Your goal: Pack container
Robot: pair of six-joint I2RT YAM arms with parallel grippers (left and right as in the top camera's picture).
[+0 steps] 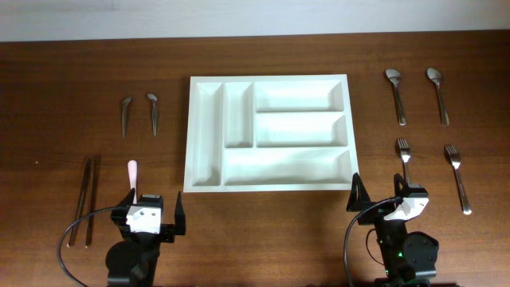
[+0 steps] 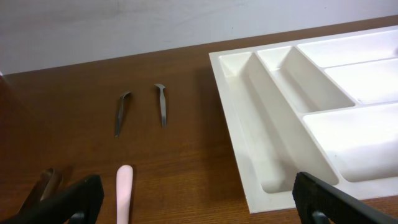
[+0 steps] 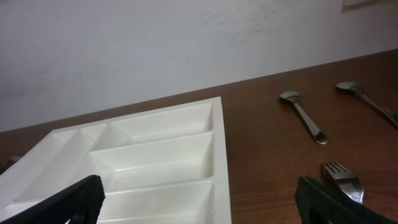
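Observation:
The large white cutlery tray [image 1: 269,78] lies in the middle of the table, all five compartments empty. It also shows in the left wrist view [image 2: 233,112] and the right wrist view [image 3: 219,155]. My left gripper [image 1: 154,203] is open and empty, low near the front edge, left of the tray's front left corner; in its own view [image 2: 199,199] the pink-handled piece shows between its fingers. My right gripper [image 1: 377,191] is open and empty just off the tray's front right corner, and in its own view [image 3: 199,193] it faces the tray's right edge and back right corner.
Two short metal utensils [image 1: 125,115] [image 1: 152,112] lie left of the tray. A pink-handled piece [image 1: 132,171] and metal chopsticks [image 1: 84,199] lie by my left gripper. Two spoons [image 1: 396,96] [image 1: 438,94] and two forks [image 1: 404,151] [image 1: 457,175] lie right of the tray.

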